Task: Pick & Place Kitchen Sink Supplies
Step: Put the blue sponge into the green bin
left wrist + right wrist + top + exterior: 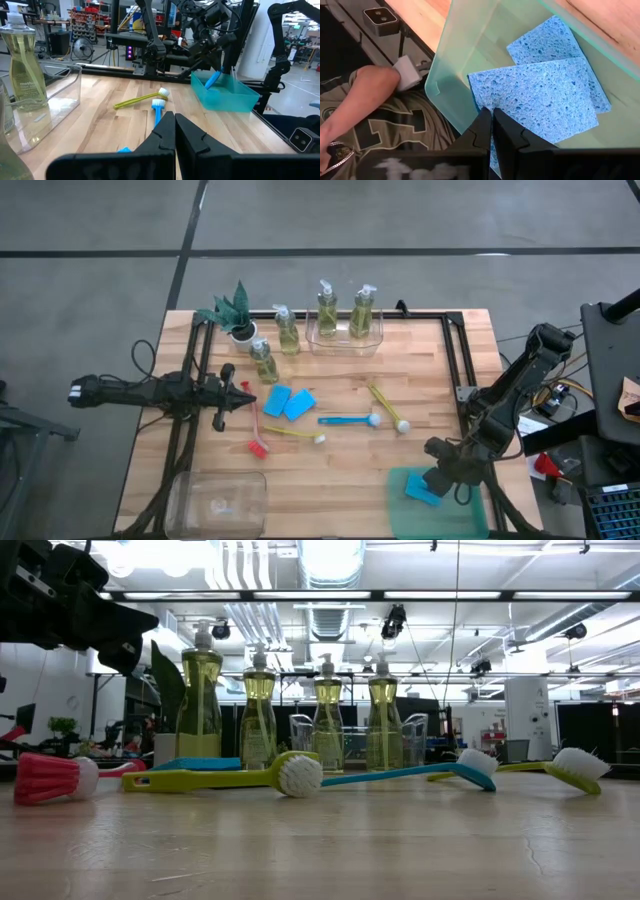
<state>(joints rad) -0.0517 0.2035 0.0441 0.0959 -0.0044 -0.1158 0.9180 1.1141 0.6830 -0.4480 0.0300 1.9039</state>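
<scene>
My right gripper [492,116] hangs over the teal bin [400,498] at the table's near right and is shut on a blue sponge [535,100]. A second sponge [547,37] lies flat on the bin's floor. My left gripper [247,396] is shut and hovers at the table's left, just left of two more blue sponges [288,402]. Two soap bottles [344,312] stand in a clear tray, and two others [275,345] stand on the wood beside it. The red brush [255,427], one yellow brush [293,433], the blue brush [350,420] and another yellow brush [388,407] lie mid-table. My right gripper pinches the blue sponge between its two fingers at one edge [492,103], coming from above and pointing down. The sponge [214,79] hangs tilted below the fingers, its lower part inside the teal bin. I cannot tell whether it touches the sponge beneath.
A small green plant [233,310] in a white pot stands at the far left. A clear empty bin [218,500] sits at the near left corner. A person's arm [365,90] shows beyond the table's edge by the teal bin. Black rails [455,350] run along the table's sides.
</scene>
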